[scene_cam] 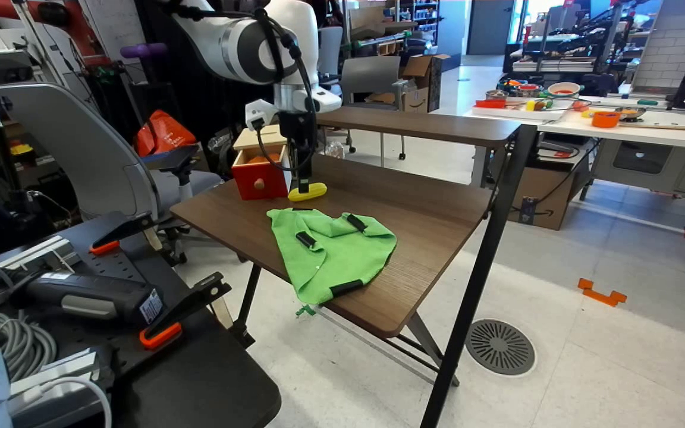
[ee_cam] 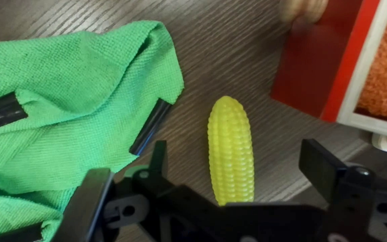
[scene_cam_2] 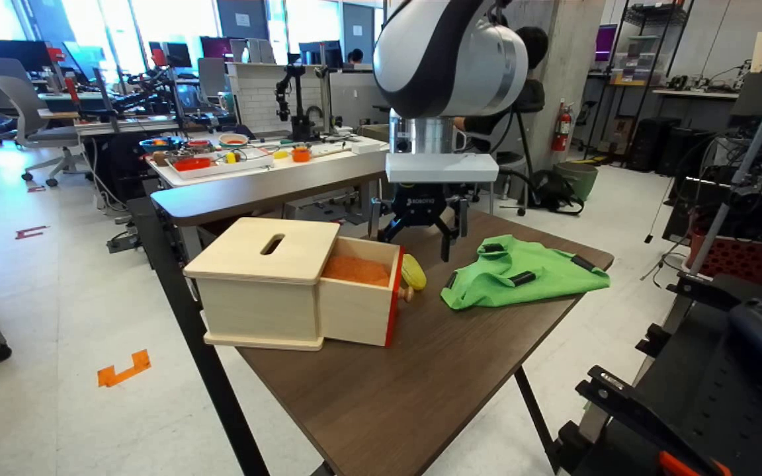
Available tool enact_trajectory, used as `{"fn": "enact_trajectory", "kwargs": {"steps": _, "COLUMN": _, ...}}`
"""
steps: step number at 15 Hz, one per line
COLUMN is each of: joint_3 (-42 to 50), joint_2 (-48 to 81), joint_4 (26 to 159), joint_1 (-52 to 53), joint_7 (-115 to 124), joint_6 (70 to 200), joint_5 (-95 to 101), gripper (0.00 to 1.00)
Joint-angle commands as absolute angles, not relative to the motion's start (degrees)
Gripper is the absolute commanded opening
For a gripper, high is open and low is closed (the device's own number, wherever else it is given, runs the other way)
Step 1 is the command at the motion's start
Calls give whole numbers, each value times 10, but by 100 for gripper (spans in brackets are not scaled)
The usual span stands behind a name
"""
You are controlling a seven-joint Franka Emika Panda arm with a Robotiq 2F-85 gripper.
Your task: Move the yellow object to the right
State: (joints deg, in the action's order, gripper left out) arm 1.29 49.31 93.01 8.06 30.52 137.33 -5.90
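The jaws hang wide apart, aimed straight down over the counter [scene_cam: 431, 208], and there in the gap, as the wrist view has it, lies the yellow corn cob [ee_cam: 231, 151], clear of both sides! Narrow tip upward in that view, lower end hidden; in an exterior view the long axis runs from the counter's left corner side toward the far edge, where the raised shelf [scene_cam: 414, 126] stands. Just beside it, the red drawer front [scene_cam: 244, 185], the drawer standing out of its pale wooden box [scene_cam_2: 258, 248], orange lining [scene_cam_2: 358, 270] on show. Opposite, the rumpled green cloth [scene_cam: 336, 255] reaches the near-left edge. Up top, the white arm [scene_cam: 214, 44] slopes down from the upper left, then drops its wrist upright. Further out: grey chair [scene_cam: 81, 137] beyond the left corner, black bench [scene_cam: 200, 380] off the near-left edge, floor drain [scene_cam: 500, 347] right of the near corner, white table [scene_cam: 640, 136] with bowls past the right corner.
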Motion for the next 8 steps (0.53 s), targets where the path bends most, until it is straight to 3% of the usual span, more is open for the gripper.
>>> {"fn": "enact_trajectory", "kwargs": {"steps": 1, "joint_3": 24, "joint_2": 525, "joint_4": 892, "joint_1": 89, "joint_7": 311, "joint_6": 1370, "joint_5": -69, "gripper": 100}}
{"fn": "enact_trajectory", "kwargs": {"steps": 2, "joint_3": 24, "joint_2": 530, "joint_4": 888, "joint_1": 89, "joint_7": 312, "joint_6": 1370, "joint_5": -70, "gripper": 77}}
{"fn": "enact_trajectory", "kwargs": {"steps": 3, "joint_3": 22, "joint_2": 535, "joint_4": 882, "joint_1": 86, "joint_7": 308, "joint_6": 1368, "joint_5": -72, "gripper": 74}}
{"fn": "enact_trajectory", "kwargs": {"steps": 8, "joint_3": 25, "joint_2": 541, "joint_4": 873, "joint_1": 85, "joint_7": 310, "joint_6": 1369, "joint_5": -73, "gripper": 35}}
